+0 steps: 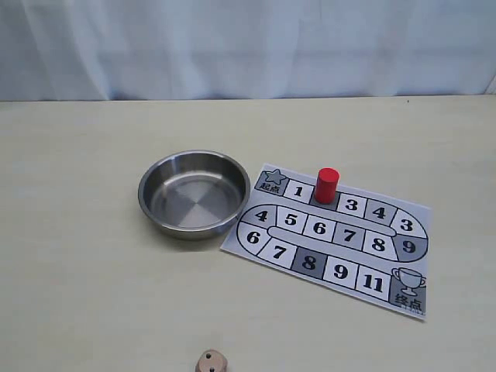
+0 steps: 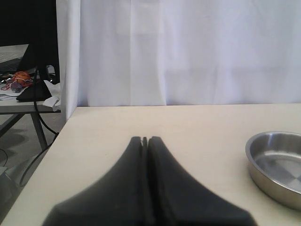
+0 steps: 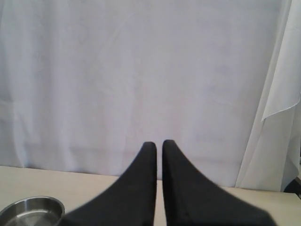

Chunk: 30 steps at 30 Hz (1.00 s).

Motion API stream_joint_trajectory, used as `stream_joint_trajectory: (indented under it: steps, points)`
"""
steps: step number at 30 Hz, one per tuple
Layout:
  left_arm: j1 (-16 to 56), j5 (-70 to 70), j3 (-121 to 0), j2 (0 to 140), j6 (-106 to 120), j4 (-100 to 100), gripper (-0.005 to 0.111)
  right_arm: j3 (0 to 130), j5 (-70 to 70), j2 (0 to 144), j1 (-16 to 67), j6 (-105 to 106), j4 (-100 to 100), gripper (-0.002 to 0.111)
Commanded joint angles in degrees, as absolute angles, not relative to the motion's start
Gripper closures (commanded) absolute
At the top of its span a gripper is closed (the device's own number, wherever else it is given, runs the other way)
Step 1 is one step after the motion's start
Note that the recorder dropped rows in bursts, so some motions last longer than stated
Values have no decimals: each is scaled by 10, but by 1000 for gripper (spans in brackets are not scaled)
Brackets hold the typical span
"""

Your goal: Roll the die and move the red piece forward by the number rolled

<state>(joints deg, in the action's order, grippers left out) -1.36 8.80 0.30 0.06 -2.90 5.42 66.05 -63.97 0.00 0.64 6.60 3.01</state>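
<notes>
The die (image 1: 211, 362) is a pale tan cube with black pips, lying on the table at the very front edge of the exterior view and partly cut off by it. Empty, the steel bowl (image 1: 194, 194) stands left of the numbered board (image 1: 421, 232). The red piece (image 1: 326, 185) stands upright on the dark square between 1 and 3 in the board's top row. Neither gripper shows in the exterior view. My left gripper (image 2: 145, 139) is shut and empty above bare table, with the bowl (image 2: 277, 165) off to one side. My right gripper (image 3: 159, 144) is shut bar a slim gap, holding nothing.
A white curtain (image 1: 248, 46) hangs behind the table's far edge. In the left wrist view the table's side edge (image 2: 56, 141) drops off toward a dark stand with cables (image 2: 28, 84). The bowl's rim (image 3: 33, 212) shows low in the right wrist view.
</notes>
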Motion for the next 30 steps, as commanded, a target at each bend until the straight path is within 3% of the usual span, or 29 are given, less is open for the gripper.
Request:
stream_joint_trajectory:
  steps: [1,23,30]
  points:
    - [-14,81,0,0,-30,53,107,602,-594,0,3,69,26,104]
    - [-14,82,0,0,-30,53,107,136,-168,0,3,69,27,104]
    - [-14,82,0,0,-30,53,107,45,-75,0,3,64,28,104]
